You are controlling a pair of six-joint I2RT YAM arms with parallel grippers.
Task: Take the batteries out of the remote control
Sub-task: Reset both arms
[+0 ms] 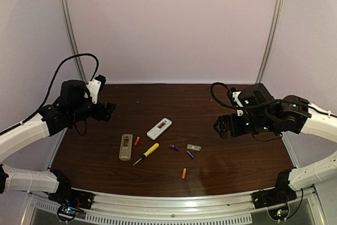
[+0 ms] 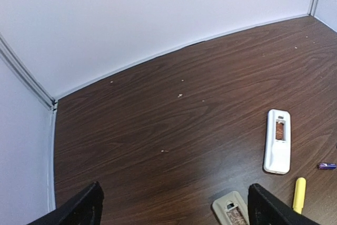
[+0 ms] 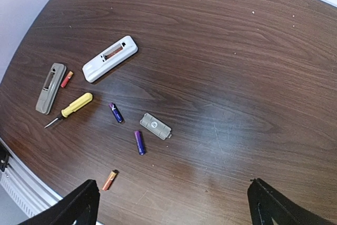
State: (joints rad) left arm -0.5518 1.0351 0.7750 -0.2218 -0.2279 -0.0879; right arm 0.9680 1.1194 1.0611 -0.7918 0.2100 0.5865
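Left gripper (image 1: 107, 111) and right gripper (image 1: 220, 126) hang released and empty above the left and right sides of the surface (image 1: 237, 162). Grey remote (image 1: 125, 147) lies left of centre, white remote (image 1: 159, 128) farther back, both with bays open. Screwdriver (image 1: 147, 153) lies just right of the grey remote. Cover (image 1: 194, 147) sits right of centre. Red battery (image 1: 137, 141) lies just beside the grey remote. Left purple battery (image 1: 174, 148) lies left of the cover, right purple battery (image 1: 190, 154) just near of it. Orange battery (image 1: 184, 173) lies nearest.
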